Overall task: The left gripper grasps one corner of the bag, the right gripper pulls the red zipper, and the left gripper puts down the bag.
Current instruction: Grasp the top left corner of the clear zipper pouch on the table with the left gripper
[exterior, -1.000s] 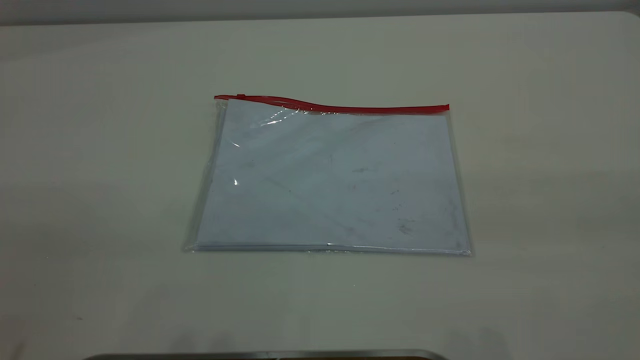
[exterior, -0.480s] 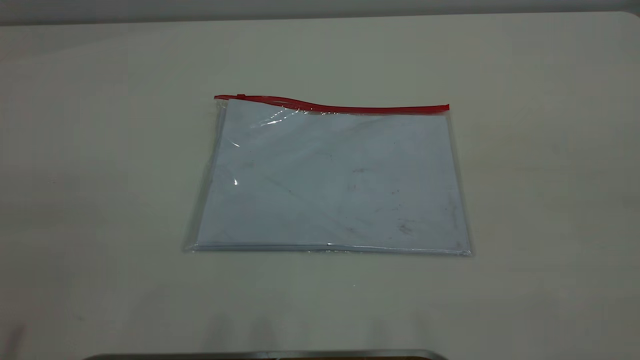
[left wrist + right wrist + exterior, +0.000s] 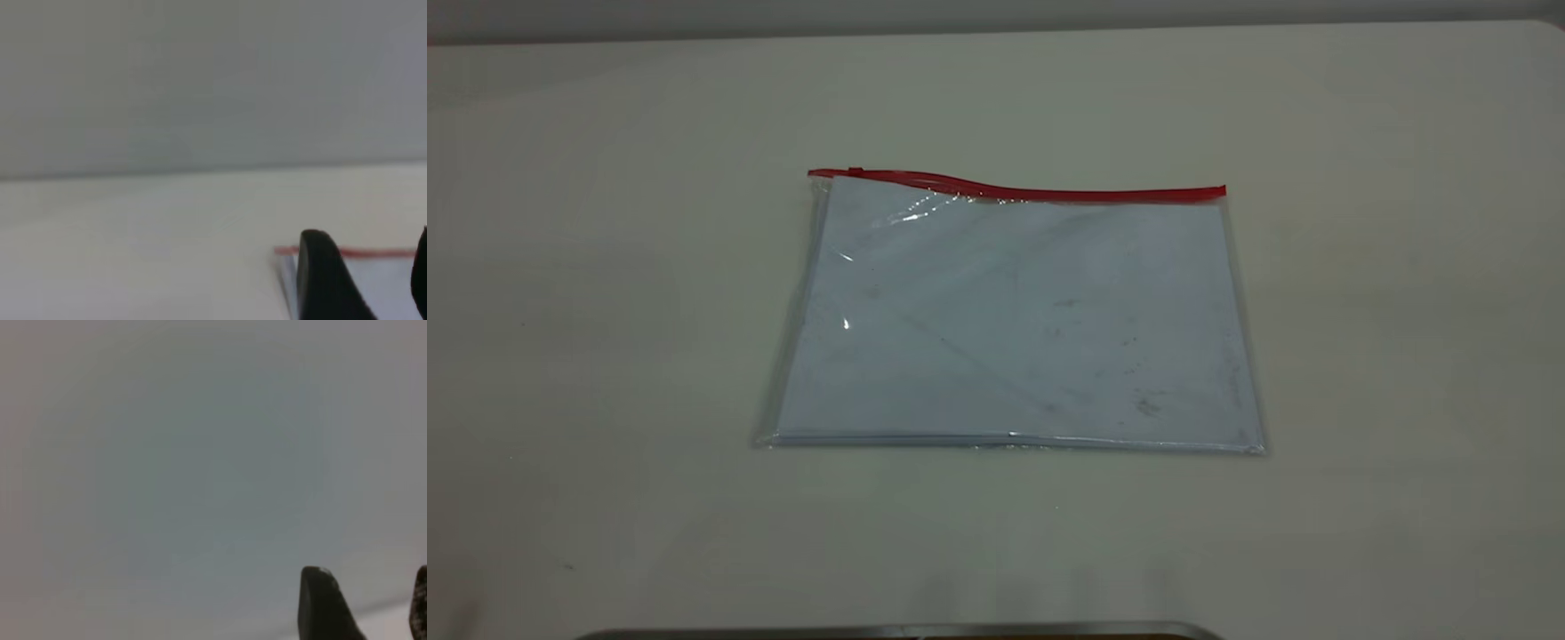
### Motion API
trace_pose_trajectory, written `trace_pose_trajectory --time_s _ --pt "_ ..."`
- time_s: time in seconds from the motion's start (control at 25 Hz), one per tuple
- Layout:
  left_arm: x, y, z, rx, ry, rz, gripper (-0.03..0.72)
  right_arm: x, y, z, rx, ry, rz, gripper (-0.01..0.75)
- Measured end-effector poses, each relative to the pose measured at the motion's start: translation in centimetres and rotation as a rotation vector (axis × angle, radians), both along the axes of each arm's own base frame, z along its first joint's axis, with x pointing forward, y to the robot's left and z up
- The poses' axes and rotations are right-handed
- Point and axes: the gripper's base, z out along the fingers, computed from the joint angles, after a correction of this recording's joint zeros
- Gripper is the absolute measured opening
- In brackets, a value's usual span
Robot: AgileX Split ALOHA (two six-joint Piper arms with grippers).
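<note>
While the bag (image 3: 1014,320) lies flat on the counter (image 3: 1360,293), untouched, the left end effector (image 3: 370,280) hangs spread before its red zipper (image 3: 1014,188) corner; right end effector (image 3: 363,603) likewise spread.

1 bag (image 3: 1014,329), 1 red zipper (image 3: 1032,189) — 1 table (image 3: 1387,267), 2 grippers

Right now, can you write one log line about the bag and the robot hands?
bag: flat on table, untouched | red zipper: along far edge | left gripper: open, facing a zipper-end corner | right gripper: open, away from bag
</note>
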Motion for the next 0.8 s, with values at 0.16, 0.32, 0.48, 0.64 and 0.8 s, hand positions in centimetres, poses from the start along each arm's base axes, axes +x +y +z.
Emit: trace_pose_trajectory --time_s 0.16,0.32,0.48,0.64,0.8 --pt "1.2 -0.4 2.1 0.079 0.176 -0.081 0.383 -1.1 0.9 3.6 -0.079 0.061 0.084 0.357" --pt "3.2 -0.7 3.4 0.161 0.344 -0.165 0.383 -2.2 1.6 7.7 -0.221 0.188 0.164 0.357" --pt "5.4 -0.9 3.6 0.166 0.439 -0.204 0.383 -1.6 1.8 9.7 -0.384 0.363 0.21 0.357" --pt "7.2 -1.0 3.7 0.113 0.423 -0.189 0.383 0.0 1.8 9.6 -0.438 0.497 0.236 0.357" --pt "8.2 -1.1 4.0 0.054 0.373 -0.164 0.383 0.8 2.0 9.4 -0.406 0.531 0.265 0.357"
